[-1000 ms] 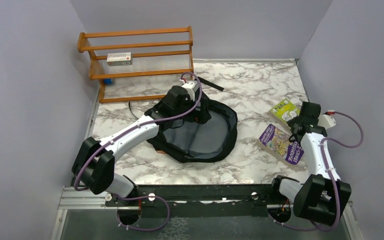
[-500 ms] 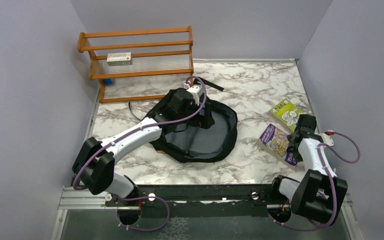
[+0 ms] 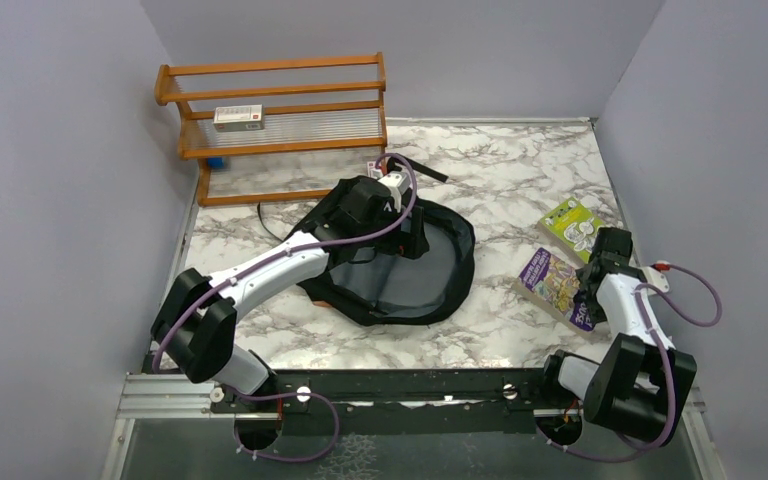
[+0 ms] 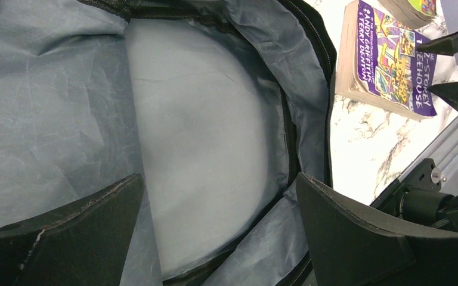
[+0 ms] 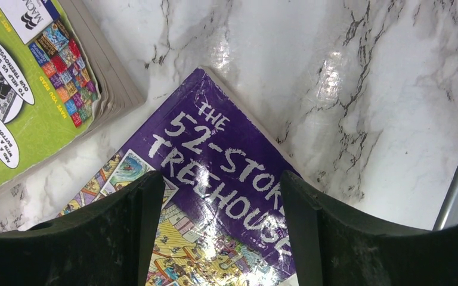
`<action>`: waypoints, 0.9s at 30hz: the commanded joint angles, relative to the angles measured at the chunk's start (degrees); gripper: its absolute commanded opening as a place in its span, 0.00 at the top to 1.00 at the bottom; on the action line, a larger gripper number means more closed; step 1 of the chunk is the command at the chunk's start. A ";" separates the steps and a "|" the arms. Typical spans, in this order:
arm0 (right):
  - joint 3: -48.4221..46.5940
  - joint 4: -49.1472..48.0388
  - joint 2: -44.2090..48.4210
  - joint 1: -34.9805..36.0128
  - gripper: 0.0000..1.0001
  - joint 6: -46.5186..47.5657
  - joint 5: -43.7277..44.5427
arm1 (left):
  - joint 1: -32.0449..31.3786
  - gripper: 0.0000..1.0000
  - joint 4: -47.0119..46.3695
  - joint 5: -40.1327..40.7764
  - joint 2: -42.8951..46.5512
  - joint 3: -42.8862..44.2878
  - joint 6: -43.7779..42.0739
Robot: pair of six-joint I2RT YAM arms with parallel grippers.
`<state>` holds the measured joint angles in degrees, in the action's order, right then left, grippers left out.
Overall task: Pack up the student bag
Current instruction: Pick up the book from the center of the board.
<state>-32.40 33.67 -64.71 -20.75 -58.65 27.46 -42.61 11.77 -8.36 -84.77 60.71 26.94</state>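
While left gripper (image 4: 217, 185) gapes wide over bag (image 3: 415, 275) lining (image 4: 203, 131), right gripper (image 5: 220, 179) spreads wide above purple book (image 5: 214, 137) | contact with book unclear | bag lies open mid table (image 3: 500, 180), book apart to its right

Lit brightly and evenly from above, casting only faint, soft shadows on the marble table (image 3: 520, 190). Glares white on the glossy purple book (image 5: 226, 179) and on the stone beside it. Dimmer and greyer inside the bag (image 4: 203, 137). Sharp throughout, lettering legible.
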 commanded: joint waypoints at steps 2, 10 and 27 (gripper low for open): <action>-3.39 5.94 -0.14 -0.75 0.24 -1.79 6.51 | 0.05 0.02 0.26 -0.11 -1.40 2.81 -0.40; -4.55 4.63 -2.84 -5.47 0.24 -0.76 6.07 | 0.04 0.02 0.89 -0.37 -1.89 3.47 -0.79; 8.49 -1.75 13.13 -6.21 0.26 1.10 -26.04 | 0.00 0.02 1.31 -2.15 -3.23 4.60 0.04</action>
<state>-26.59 32.67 -56.49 -27.07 -58.48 15.66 -42.61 12.93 -8.60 -86.91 62.50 26.76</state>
